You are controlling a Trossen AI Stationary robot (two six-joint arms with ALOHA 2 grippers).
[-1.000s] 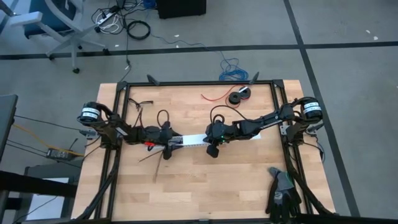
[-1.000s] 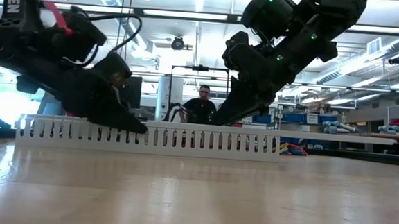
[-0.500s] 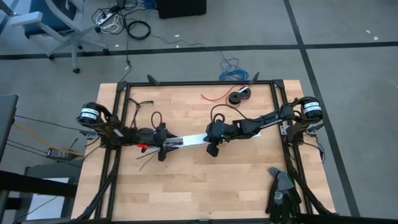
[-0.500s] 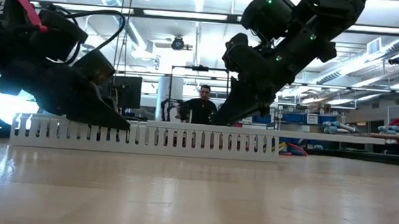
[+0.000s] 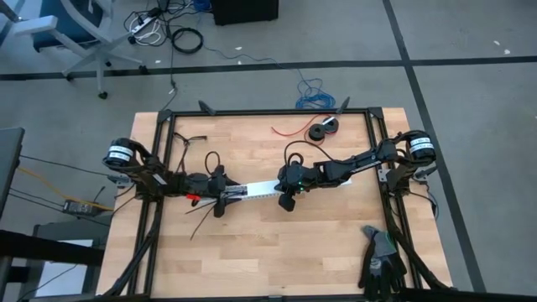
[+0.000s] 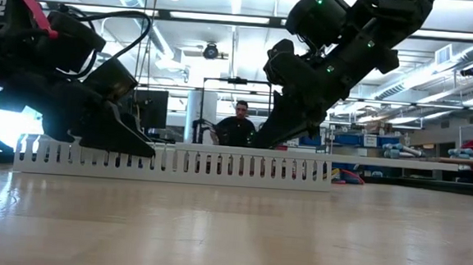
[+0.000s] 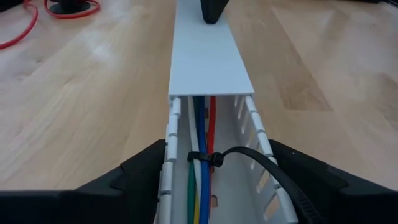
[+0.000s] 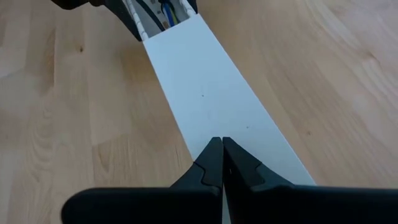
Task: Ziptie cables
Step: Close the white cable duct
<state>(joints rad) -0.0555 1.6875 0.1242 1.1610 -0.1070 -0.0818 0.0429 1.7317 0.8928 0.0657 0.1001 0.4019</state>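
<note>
A: Since a second ago, left gripper (image 5: 220,195) has pulled back toward 9 o'clock along the white slotted duct (image 5: 252,190); right arm unchanged.

B: Left jaws now?

A: Spread, one finger (image 7: 140,174) on each side of the duct's open end, flanking the slotted walls. Whether they press the walls, cannot tell.

B: Cables?

A: One bunch of cables (image 7: 200,155) lying inside the duct, running lengthwise under the white lid (image 7: 209,59). Left wrist view counts five wires: green, yellow, blue, white, red. One black zip tie (image 7: 249,160) wraps them just short of the lid edge; its tail arcs out over a duct wall.

B: Moving right?

A: Right gripper (image 5: 288,198) sits at the 3 o'clock end of the exposed duct, tips down on the lid. Jaws pressed together, nothing seen between them; the right wrist view shows the two fingertips (image 8: 211,165) meeting on the lid surface.

B: Elsewhere on the table (image 5: 252,260)?

A: Two black spools (image 5: 322,129) with red wire (image 5: 289,131) at 1 o'clock. One thin black strip (image 5: 201,223) at 7 o'clock from the left gripper. One pair of dark gloves (image 5: 379,260) at 4 o'clock, table corner.

B: Low view?

A: One person (image 6: 238,126) in the room behind the duct.
</note>
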